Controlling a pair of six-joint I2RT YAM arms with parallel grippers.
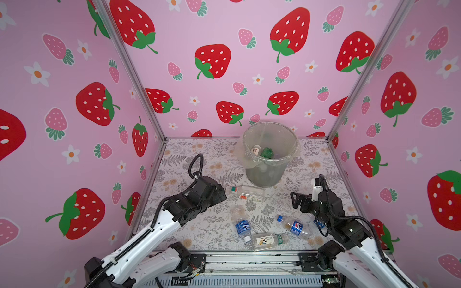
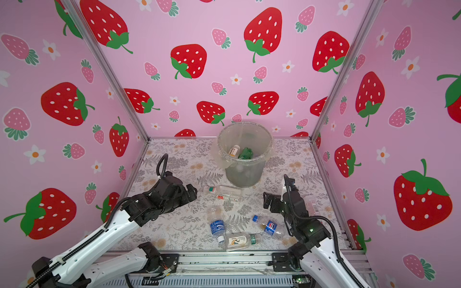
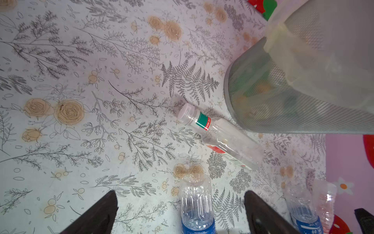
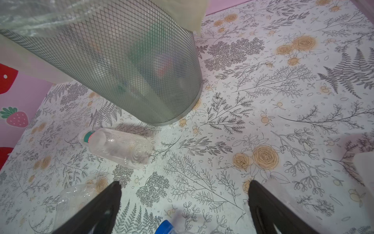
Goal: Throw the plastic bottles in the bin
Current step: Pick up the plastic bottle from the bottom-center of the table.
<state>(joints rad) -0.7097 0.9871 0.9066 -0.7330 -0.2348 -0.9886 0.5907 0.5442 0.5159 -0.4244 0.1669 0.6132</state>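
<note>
Lower centre of both top views: bird-label bottle (image 1: 268,240), clear with a white cap, lies on its side at the front edge of the bench (image 1: 204,232). Just behind it lie 2 more. The crushed blue-label bottle (image 1: 241,224) is to the left, right at the white cap. The Pepsi bottle (image 1: 294,225), blue cap, is to the right, near the right arm. In a top view 1 more clear bottle (image 2: 311,203) is partly hidden behind that arm, mid right.

Left pincer (image 3: 180,192): mid left in both top views, jaws spread wide, holding nothing. In the left wrist view the blue-label bottle shows at bottom centre between the 2 fingers (image 3: 101,212), and they are clear of it.

Right pincer (image 4: 184,182): mid right in both top views, jaws spread wide, empty. In the right wrist view there is bare bench between the fingers and a blue cap at the bottom edge.

Farther back, between the 2 pincers: green-band bottle (image 1: 245,190), clear with a white cap, lies on its side just in front of the bin's foot.

Bin (image 1: 262,174): centre of frame, upright, near the back wall. It is grey mesh with a clear bag folded over the rim. Inside, near the top, are 1 orange-label bottle (image 1: 255,150) and 1 green bottle (image 1: 267,152). More shapes show through the mesh, too blurred to name.
</note>
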